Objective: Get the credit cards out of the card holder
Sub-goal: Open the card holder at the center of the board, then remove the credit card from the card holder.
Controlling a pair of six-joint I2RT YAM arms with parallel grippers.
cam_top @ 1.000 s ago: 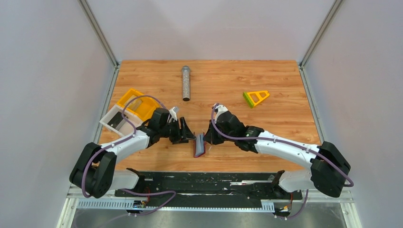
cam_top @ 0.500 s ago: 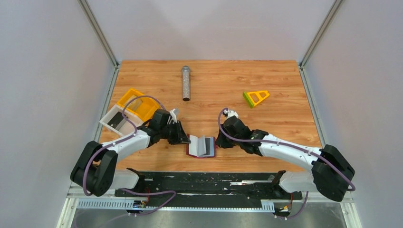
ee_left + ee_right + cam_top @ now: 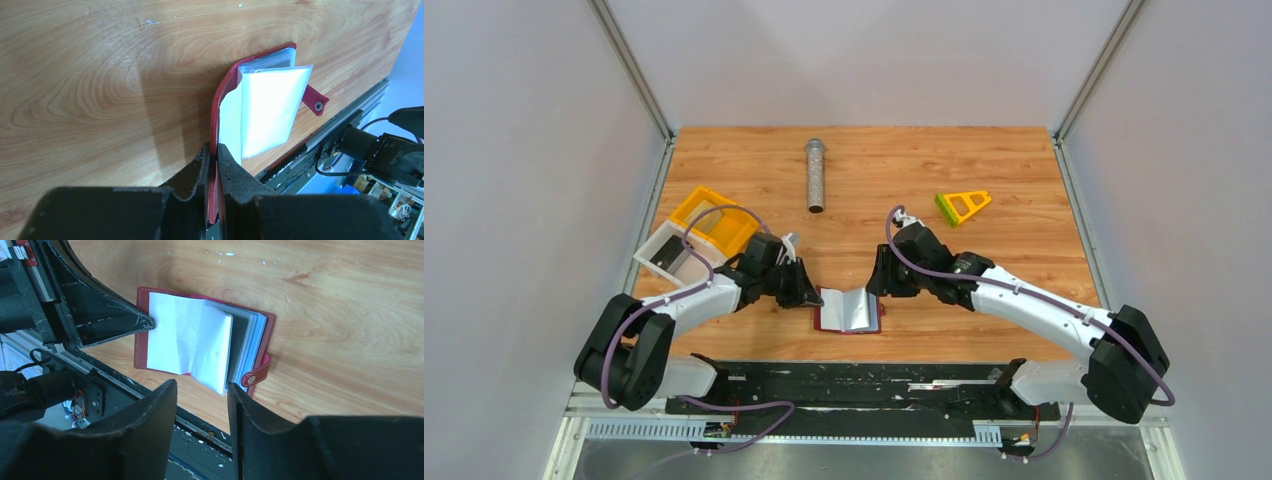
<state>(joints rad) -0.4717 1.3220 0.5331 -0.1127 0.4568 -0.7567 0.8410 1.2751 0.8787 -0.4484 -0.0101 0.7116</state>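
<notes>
Dark-red card holder (image 3: 848,310) lies open, covers flat on the wood table (image 3: 1024,260), at 6 o'clock near the front edge. Pale inner sleeves are fanned up, one white leaf standing. Snap tab (image 3: 255,376) hangs loose off its 3 o'clock cover. Credit cards can't be made out among the sleeves.

Left gripper (image 3: 214,150) sits at the holder's 9 o'clock, its fingers pinched together on the edge of the red left cover. Right gripper (image 3: 201,385) hovers at the holder's 1 o'clock, its fingers apart with nothing between them, not touching the holder.

Grey cylinder (image 3: 815,175) lies at 12 o'clock. Yellow-green triangular piece (image 3: 963,206) is at 2 o'clock. Yellow tray (image 3: 709,220) and white tray (image 3: 669,255) sit touching at 9 o'clock, behind the left arm.
</notes>
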